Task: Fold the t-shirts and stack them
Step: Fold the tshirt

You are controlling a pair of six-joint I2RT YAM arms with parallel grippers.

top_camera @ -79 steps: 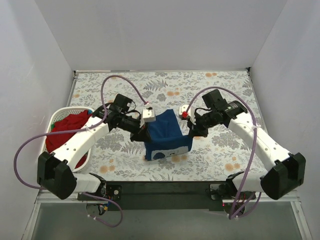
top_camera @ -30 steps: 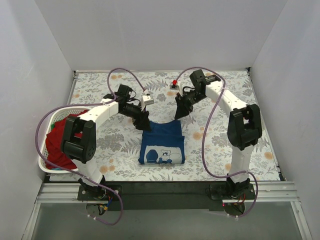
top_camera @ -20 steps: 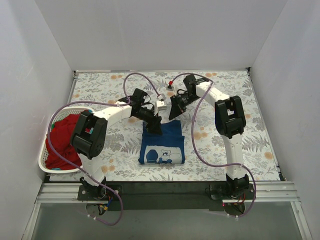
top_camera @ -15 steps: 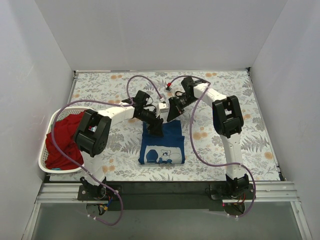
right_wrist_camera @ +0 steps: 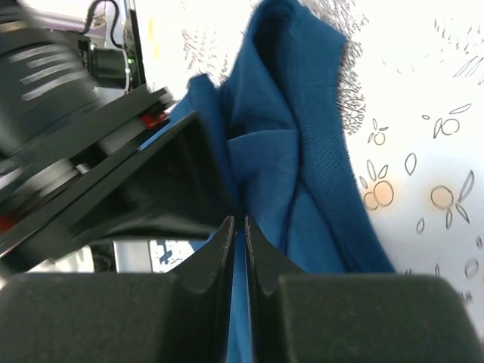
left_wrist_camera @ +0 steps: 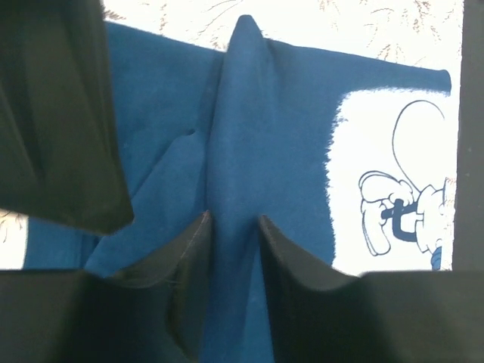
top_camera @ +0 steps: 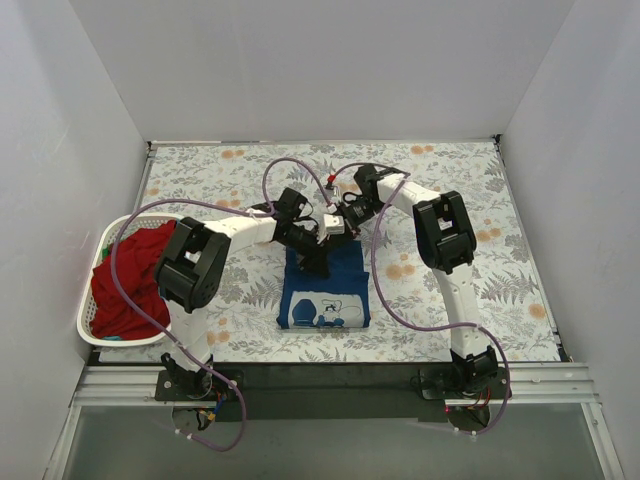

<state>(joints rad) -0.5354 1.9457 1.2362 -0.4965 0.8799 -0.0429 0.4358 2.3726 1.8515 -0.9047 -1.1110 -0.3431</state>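
pinching the navy t-shirt [left_wrist_camera: 287,136], left jaws and right jaws each clamp a fold.

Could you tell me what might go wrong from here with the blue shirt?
1. The left gripper pinches a raised ridge of the navy t-shirt; pulling or lifting it may drag the fold open.
2. The right gripper grips the same far edge close beside it, so the two wrists could collide.

- Your top camera looks down from behind the arm bases [top_camera: 468,368].
- Your wrist cameras sit close on the navy t-shirt [top_camera: 340,275], shared by all three.
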